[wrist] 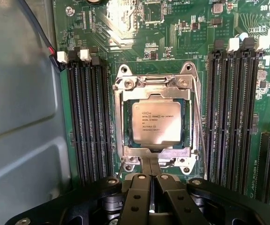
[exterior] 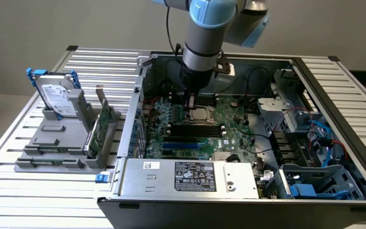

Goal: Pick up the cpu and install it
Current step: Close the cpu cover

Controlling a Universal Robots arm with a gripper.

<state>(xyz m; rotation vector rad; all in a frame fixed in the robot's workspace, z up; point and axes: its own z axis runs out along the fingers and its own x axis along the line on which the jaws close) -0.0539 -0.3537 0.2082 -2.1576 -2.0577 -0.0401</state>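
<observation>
1. Silvery-grey metal with fine print on top: that's the cpu (wrist: 156,122). We find it lying flat in its socket on the green motherboard (wrist: 125,28), not in the pincer.
2. Shiny steel all round it: the socket frame (wrist: 153,82) borders the chip on every side.
3. The pincer (wrist: 152,164) hangs right at one edge of that frame, its black fingers (wrist: 137,197) pressed together with nothing between them. We cannot tell whether the tips touch the frame.
4. Banks of black memory slots (wrist: 85,117) flank the socket on both sides.
5. From the exterior view, we see the arm (exterior: 202,47) standing upright over the socket, inside the open computer case (exterior: 127,138).
6. Outside the case, toward the exterior view's left, a grey holder (exterior: 49,143) sits on the slatted surface (exterior: 106,62). It carries the hard drive (exterior: 59,98) upright and a green circuit card (exterior: 100,126) on edge.
</observation>
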